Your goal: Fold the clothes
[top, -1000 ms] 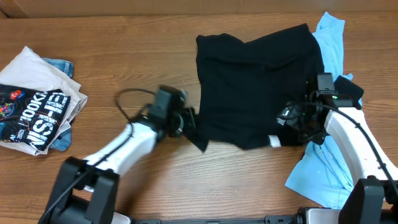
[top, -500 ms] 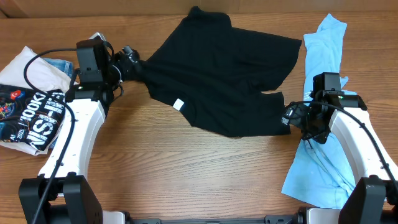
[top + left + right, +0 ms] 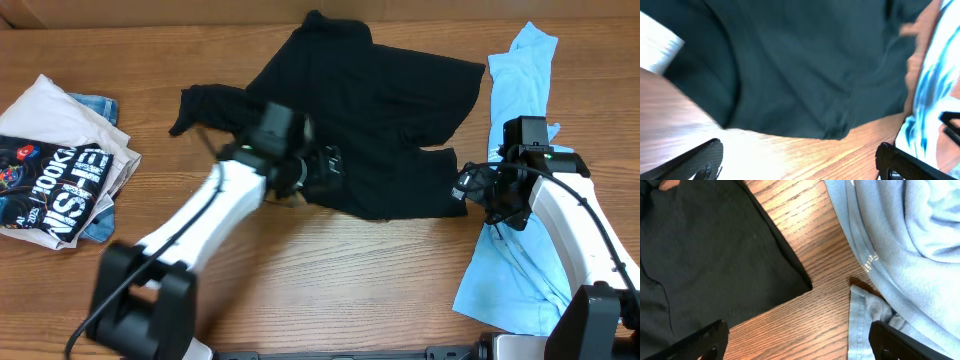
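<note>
A black garment [image 3: 380, 100] lies crumpled across the middle back of the table, one sleeve [image 3: 200, 100] stretched out to the left. My left gripper [image 3: 322, 165], blurred by motion, hovers over its front left edge. In the left wrist view the fingers [image 3: 700, 160] stand wide apart above bare wood, with the black cloth [image 3: 790, 65] just ahead. My right gripper [image 3: 468, 187] sits at the garment's front right corner. It is open over wood, with the black corner [image 3: 705, 255] on one side and a light blue garment [image 3: 905, 245] on the other. Neither gripper holds anything.
The light blue garment [image 3: 520, 150] runs down the right side of the table under the right arm. A stack of folded clothes [image 3: 60, 170] with a printed shirt on top lies at the far left. A white tag [image 3: 660, 50] shows on the black cloth.
My left gripper opened and let go of the black sleeve at the far left, then swung right to the garment's front edge. The right gripper widened slightly and stayed put.
</note>
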Robot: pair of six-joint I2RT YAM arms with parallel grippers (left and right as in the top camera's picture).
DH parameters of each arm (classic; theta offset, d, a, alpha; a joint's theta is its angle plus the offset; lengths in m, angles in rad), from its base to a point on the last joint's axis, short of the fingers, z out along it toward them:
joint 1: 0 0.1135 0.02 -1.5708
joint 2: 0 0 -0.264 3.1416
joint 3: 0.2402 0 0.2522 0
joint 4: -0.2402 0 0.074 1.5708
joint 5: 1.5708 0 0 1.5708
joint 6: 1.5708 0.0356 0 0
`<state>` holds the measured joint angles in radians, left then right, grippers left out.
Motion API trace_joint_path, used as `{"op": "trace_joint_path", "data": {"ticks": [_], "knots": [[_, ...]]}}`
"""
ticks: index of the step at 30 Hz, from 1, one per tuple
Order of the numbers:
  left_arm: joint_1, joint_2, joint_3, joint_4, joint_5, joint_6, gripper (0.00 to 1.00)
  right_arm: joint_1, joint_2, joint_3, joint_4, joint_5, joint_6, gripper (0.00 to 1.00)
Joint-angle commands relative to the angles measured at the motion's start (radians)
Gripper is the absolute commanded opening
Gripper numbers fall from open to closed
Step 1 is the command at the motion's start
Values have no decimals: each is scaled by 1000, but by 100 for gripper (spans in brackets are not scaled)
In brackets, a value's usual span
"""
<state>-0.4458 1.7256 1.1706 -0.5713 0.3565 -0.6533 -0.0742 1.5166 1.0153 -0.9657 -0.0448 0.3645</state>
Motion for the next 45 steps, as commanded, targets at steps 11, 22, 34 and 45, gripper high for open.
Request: {"op": "trace_joint_path", "data": {"ticks": [11, 22, 34, 45], "knots": [[-82, 244, 10, 104, -10, -172, 27, -2, -13, 18, 2, -1, -6, 94], [259, 163, 11, -37, -33, 27, 4, -2, -13, 18, 11, -2, -21, 94], [451, 142, 20, -277, 146, 103, 100, -2, -13, 18, 14, -1, -21, 94], [243, 143, 14, -290, 34, 59, 89, -2, -13, 18, 13, -2, -21, 95]]}}
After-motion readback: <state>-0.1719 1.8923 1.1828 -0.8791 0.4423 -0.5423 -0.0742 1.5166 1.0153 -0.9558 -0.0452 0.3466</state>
